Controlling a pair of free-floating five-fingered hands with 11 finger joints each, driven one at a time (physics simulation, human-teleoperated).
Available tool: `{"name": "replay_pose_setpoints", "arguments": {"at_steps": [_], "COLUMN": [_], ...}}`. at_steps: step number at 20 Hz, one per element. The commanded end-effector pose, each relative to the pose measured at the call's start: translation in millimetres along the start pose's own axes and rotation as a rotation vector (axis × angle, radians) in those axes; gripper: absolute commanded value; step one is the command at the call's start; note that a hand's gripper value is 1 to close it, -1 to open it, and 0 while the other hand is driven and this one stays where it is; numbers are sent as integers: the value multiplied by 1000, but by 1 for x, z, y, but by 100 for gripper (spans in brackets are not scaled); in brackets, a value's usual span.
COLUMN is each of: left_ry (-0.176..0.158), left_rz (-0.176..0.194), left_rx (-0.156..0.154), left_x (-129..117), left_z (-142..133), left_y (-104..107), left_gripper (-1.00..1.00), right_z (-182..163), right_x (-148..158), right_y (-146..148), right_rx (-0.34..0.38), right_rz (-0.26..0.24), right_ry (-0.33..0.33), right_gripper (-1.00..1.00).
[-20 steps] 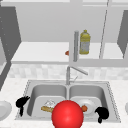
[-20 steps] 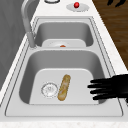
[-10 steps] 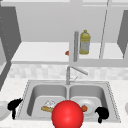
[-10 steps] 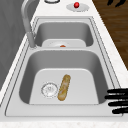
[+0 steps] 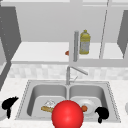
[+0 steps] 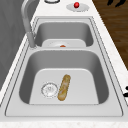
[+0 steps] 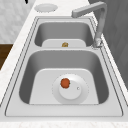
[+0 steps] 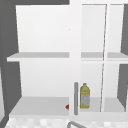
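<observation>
Where the front view faces the sink (image 5: 111, 100), the left hand (image 5: 8, 103) hangs open and empty over the left counter, the right hand (image 5: 102, 113) curled and empty by the plate (image 5: 88, 103). From the left, a bread roll (image 6: 64, 87) lies beside the drain (image 6: 49, 89). Above, the yellow bottle's (image 8: 84, 96) label is unreadable.

Kitchen: double sink (image 5: 30, 88), faucet (image 5: 68, 73), cabinet (image 8: 42, 56)

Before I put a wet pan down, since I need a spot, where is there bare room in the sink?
Left basin: bare floor to the right of the bread stick, which lies beside the drain. Right basin: a plate carrying a small red fruit covers only part of its floor, leaving bare room beside it.
</observation>
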Motion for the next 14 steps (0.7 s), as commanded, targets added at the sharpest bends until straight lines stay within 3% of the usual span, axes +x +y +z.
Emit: {"name": "replay_pose_setpoints", "arguments": {"at_steps": [1,2,3,6,9,14], "left_ry": [-12,5,-3,1,44,74], "left_rz": [-3,-1,-3,-2,-31,-40], "left_rx": [-12,3,12,1,30,36], "left_x": [0,1,1,1,6,4], "left_z": [-2,0,1,6,27,39], "left_y": [0,1,2,-1,1,5], "left_gripper": [-100,-100,-100,-100,-100,-100], "right_z": [0,0,0,0,0,0], "right_x": [0,0,0,0,0,0], "right_y": [0,0,0,0,0,0], "right_rx": [0,0,0,0,0,0], "right_rz": [0,0,0,0,0,0], "right_ry": [0,0,0,0,0,0], "right_gripper": [0,0,0,0,0,0]}}
